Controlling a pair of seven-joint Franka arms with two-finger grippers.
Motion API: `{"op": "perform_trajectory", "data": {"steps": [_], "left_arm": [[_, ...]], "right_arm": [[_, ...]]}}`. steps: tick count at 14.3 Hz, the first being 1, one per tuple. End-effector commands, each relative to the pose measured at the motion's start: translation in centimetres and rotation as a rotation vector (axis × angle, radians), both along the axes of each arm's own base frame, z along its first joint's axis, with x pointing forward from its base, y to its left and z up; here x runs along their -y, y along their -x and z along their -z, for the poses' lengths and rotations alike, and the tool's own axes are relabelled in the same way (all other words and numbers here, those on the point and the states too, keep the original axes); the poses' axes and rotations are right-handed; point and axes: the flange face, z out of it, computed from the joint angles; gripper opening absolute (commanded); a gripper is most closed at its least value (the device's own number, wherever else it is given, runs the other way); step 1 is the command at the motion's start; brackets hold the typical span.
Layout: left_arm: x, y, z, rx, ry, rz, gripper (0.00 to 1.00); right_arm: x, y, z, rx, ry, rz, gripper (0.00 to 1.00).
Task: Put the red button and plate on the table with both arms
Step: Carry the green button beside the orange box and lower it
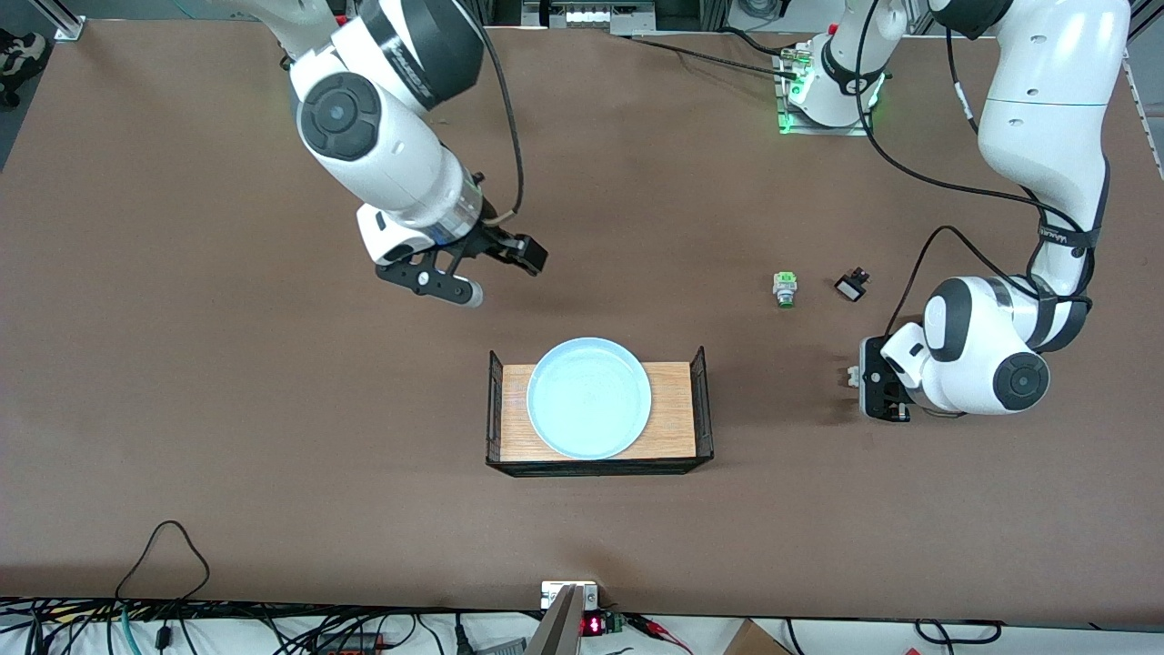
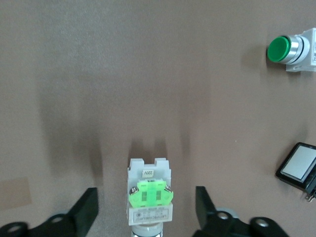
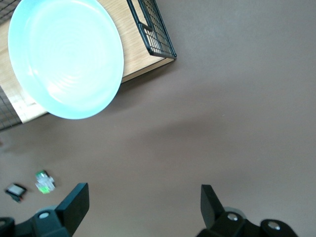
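Left gripper (image 2: 146, 210) low at table (image 1: 182, 382), jaws spread, gripping nothing; red button (image 2: 149, 200) lies between them. Right gripper (image 1: 491, 268) open, empty, above table near plate (image 1: 589, 398).

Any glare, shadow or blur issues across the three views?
Front view: even light, soft shadow on the table under the right claw. Left wrist view: sharp; streaky shadows above the red button. Right wrist view: mild glare on the plate; the far-off switches look soft.
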Motion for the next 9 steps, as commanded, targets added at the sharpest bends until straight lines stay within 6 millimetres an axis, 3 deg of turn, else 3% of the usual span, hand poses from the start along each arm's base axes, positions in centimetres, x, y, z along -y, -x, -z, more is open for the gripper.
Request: {"op": "perform_trajectory", "data": {"steps": [1,6,9], "left_arm": [[0.3,0.3,-3.2,-0.034,0.032,-0.066,1.00],[1.7,1.7,-10.1,-0.130,-0.059,-0.335,1.00],[1.4,2.6,-13.7,-0.213,-0.178,-0.609,1.00]], "right_arm": [[-1.2,-1.7,1.4,-0.031,-0.055,0.183,1.00],[-1.3,-3.8,4.8,-0.058,-0.065,0.466,1.00],[-1.2,-4.7,6.5,-0.052,-0.072,0.551,1.00]]}}
